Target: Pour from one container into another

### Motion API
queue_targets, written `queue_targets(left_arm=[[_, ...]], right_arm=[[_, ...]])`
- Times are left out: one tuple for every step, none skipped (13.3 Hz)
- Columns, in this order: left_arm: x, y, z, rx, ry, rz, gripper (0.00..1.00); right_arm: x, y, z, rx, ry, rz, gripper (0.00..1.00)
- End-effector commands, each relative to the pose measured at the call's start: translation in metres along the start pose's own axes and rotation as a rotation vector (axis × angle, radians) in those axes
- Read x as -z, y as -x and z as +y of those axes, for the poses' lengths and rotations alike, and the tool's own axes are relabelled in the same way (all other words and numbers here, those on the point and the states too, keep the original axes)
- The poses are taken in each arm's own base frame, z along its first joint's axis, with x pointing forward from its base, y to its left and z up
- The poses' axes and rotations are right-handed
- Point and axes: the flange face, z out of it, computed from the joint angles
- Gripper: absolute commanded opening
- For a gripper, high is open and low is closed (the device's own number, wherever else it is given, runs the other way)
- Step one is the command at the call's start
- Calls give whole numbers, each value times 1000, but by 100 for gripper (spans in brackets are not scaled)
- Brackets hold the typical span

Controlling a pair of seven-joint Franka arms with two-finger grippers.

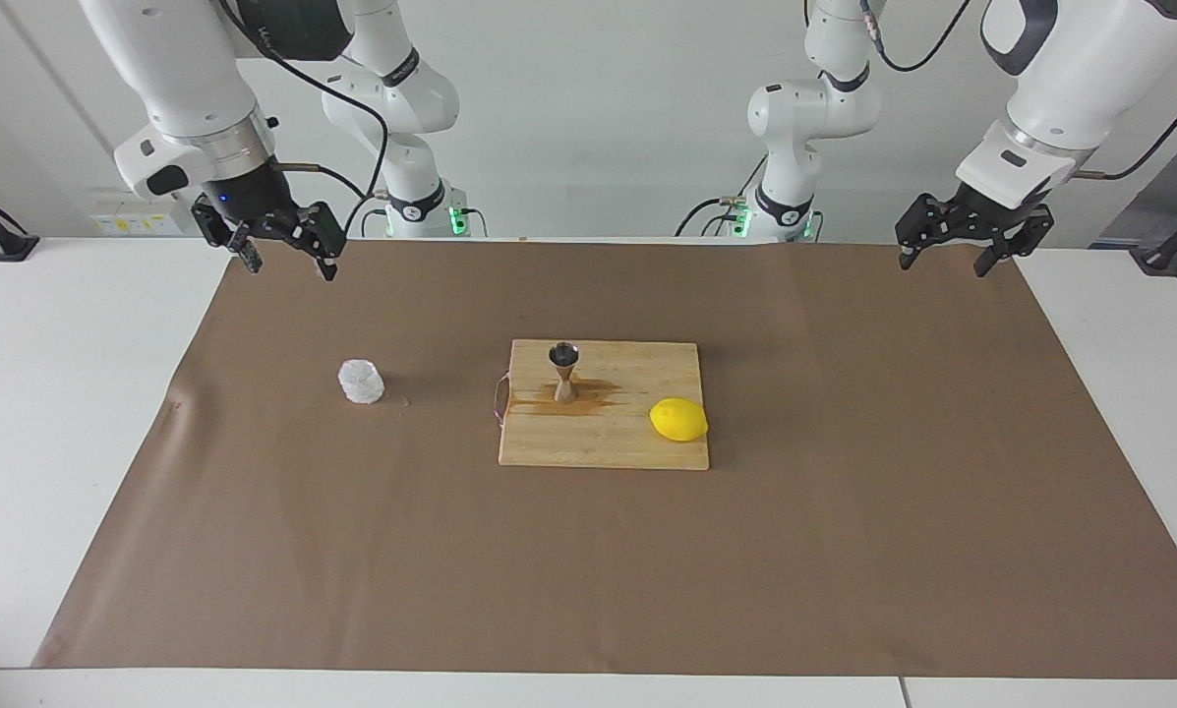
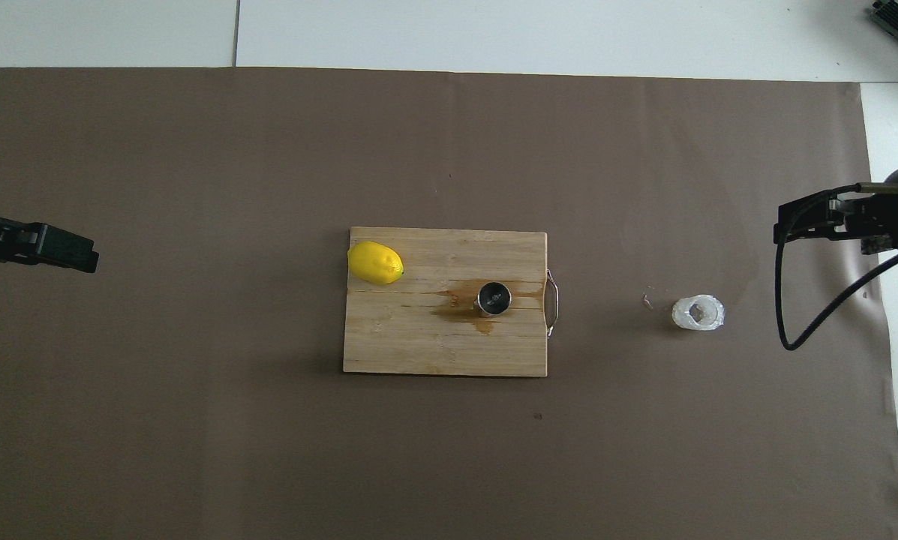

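Both grippers I see raised and empty. My right gripper (image 1: 286, 261) hangs with its fingers spread wide over the brown paper sheet (image 1: 844, 551) at the right arm's end of the table. My left gripper (image 1: 944, 258) waits, also wide, over the sheet's edge at the left arm's end. The small white crinkly translucent cup (image 1: 361, 382) stands upright on the paper, well apart from the wooden cutting board (image 1: 608, 442). On the board the shiny steel hourglass jigger (image 1: 563, 372) stands upright in a brown wet stain (image 1: 593, 398), with a yellow lemon (image 1: 678, 420) near it.
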Motion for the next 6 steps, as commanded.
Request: queue_targets(left_arm=[[-2,2,-4,-5,-7,12,100],[-2,2,-4,-3,-7,12,100],[-2,2,-4,-3,-7,12,100],[-2,2,-4,-3,-7,12,100],[-2,2,-4,-3,-7,12,100],[-3,2,-4,-5,-7,9,100]], right_arm=[[-4,7,0,-19,25,-11,100],[-5,8,0,-12,24,-16,100],[-5,8,-1,-12,26,-18,100],[-4,9,-1,-13,26,-18,100],[-4,9,-1,-15,26,-18,100],[-5,9,-2,-15,25,-20,100]])
